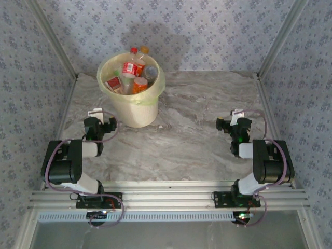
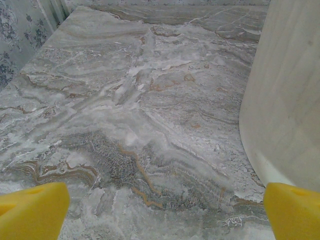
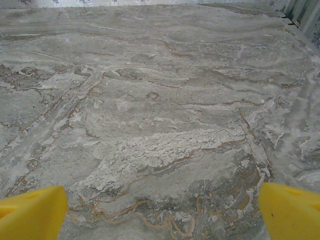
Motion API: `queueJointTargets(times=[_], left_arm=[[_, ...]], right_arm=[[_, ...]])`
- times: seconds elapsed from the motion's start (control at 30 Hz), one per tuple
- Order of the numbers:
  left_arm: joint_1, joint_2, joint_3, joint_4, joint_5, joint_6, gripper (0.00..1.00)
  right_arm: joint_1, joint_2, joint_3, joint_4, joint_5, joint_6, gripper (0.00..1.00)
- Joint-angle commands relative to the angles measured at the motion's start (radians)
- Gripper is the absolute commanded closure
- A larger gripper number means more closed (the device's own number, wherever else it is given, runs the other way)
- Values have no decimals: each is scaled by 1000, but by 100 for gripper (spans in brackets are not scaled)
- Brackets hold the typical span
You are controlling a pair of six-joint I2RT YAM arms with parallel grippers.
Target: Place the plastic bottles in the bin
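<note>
In bin (image 1: 136,111): plastic bottles (image 1: 132,71) piled | L gripper (image 2: 162,212) wide apart, empty | R gripper (image 3: 162,212) likewise

The surface (image 1: 197,135) is finished like grey marble with brown veins, smooth with a faint sheen. The bin (image 1: 136,111) is seen as matt cream plastic, lined with a thin, crinkled, pale yellow plastic bag (image 1: 158,85). The plastic bottles (image 1: 132,70) are clear and glossy. The pads (image 2: 32,212) of the left tool (image 2: 165,217) and the right tool (image 3: 160,215) are matt yellow. The front rail (image 1: 171,198) is ribbed, brushed metal.
</note>
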Motion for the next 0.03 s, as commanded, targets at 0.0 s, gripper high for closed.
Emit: queueJointTargets(times=[0.0], left_arm=[[0,7,13,4,19,-12,0]], right_arm=[[2,5,22,-18,-1,-10,0]])
